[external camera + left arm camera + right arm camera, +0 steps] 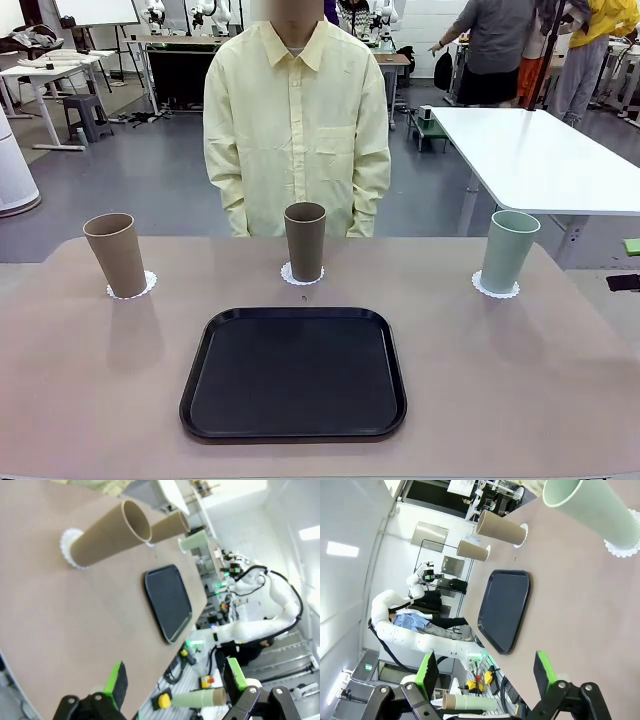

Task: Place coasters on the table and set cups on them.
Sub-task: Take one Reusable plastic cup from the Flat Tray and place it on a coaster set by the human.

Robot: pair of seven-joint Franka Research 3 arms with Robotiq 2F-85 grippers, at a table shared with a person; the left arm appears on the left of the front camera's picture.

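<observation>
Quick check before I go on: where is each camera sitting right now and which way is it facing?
Front: between the arms, facing across the table at the person; no arm in frame.
Left wrist: above the table's edge, rolled, looking past the open left gripper toward the tan cup.
Right wrist: rolled, open right gripper below, green cup close.
All three share the black tray.

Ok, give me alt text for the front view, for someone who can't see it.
Three cups stand upright on white coasters along the far side of the table: a tan cup at left, a brown cup in the middle, a mint cup at right. A black tray lies nearer, and a person stands behind.
</observation>
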